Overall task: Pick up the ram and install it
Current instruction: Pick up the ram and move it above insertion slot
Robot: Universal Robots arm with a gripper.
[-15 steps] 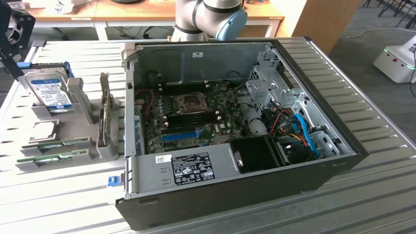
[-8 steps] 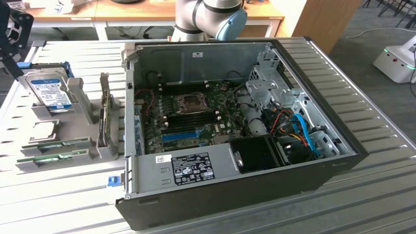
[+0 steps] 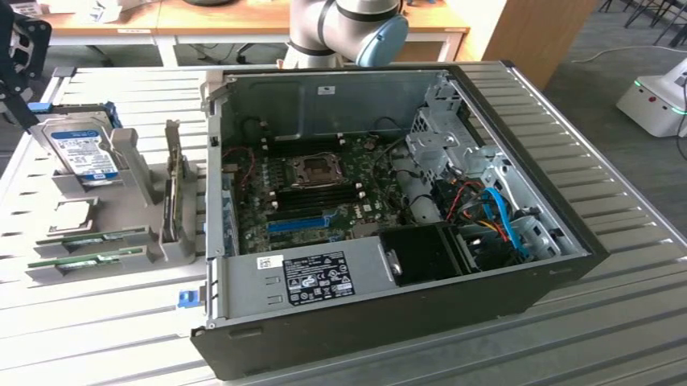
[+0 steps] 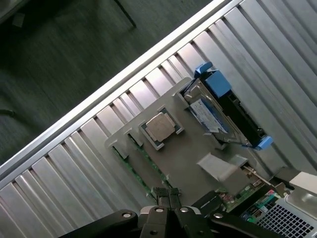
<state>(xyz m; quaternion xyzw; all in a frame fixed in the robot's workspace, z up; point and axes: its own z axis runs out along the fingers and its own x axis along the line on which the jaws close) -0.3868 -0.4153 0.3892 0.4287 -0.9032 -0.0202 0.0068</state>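
The black gripper [image 4: 168,196], pinched together and empty, is hovering over 2 thin green ram sticks [image 3: 92,240] slotted edge-up in a grey plastic holder [image 4: 193,158] near the slatted metal table [image 3: 96,338] edge, likely for grasping.

The tabletop [image 3: 612,161] is ribbed, dull-sheened metal; the computer case [image 3: 311,100] bare grey sheet metal with matt black outside; the parts holder [image 3: 134,157] matt grey plastic
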